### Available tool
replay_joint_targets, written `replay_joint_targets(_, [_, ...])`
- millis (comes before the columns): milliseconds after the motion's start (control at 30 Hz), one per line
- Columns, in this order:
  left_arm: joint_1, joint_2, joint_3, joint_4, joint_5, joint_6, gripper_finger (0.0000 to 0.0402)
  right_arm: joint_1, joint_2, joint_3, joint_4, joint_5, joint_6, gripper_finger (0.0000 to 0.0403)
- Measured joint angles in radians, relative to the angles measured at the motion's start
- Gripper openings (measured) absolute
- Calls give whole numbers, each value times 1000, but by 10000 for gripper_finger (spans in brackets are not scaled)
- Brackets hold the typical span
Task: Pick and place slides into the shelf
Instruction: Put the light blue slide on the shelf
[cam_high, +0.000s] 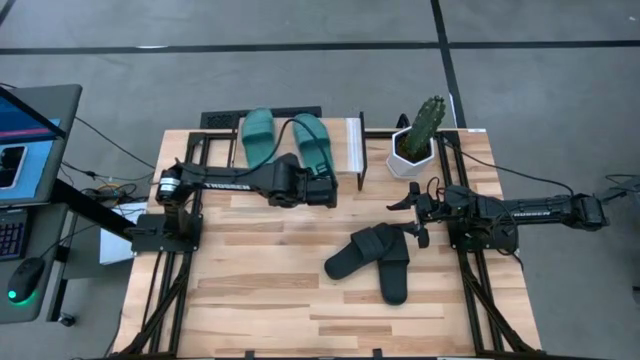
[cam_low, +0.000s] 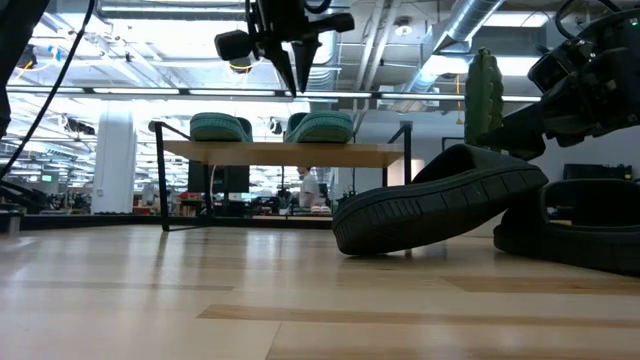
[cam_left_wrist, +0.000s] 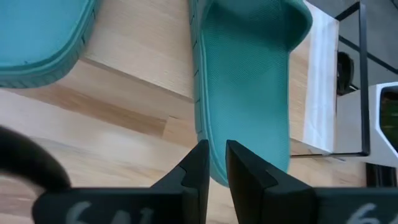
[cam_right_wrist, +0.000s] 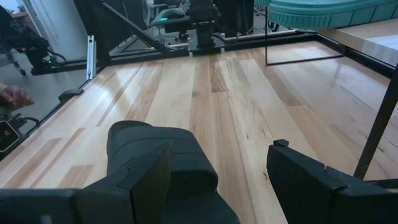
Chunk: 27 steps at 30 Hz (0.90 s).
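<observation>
Nearest us, two black rubber slides (cam_high: 372, 262) lie overlapped on the wooden tabletop (cam_high: 260, 300); our right pincer (cam_high: 412, 218) spreads wide beside them, ready to grab. Farther off, both teal slides (cam_high: 288, 140) rest atop the low shelf (cam_high: 354, 150), our left pincer (cam_left_wrist: 212, 163) nearly closed, empty above one.

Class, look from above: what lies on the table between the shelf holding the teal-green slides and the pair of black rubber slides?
Only bare wooden tabletop, seen in the high view.
</observation>
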Motion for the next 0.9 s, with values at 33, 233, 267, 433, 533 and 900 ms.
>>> replay_joint_targets(33, [0,0,0,4,8,-5,43,0,0,0,0,0,0,249])
replay_joint_targets(233, [0,0,-2,49,23,65,43,0,0,0,0,0,0,249])
replay_joint_targets(267, [0,0,-2,57,24,102,43,0,0,0,0,0,0,249])
replay_joint_targets(433, [3,0,-2,79,12,170,43,0,0,0,0,0,0,249])
replay_joint_targets(533, [8,0,-2,77,-1,183,43,0,0,0,0,0,0,249])
replay_joint_targets(900, [15,0,-2,118,13,147,43,0,0,0,0,0,0,249])
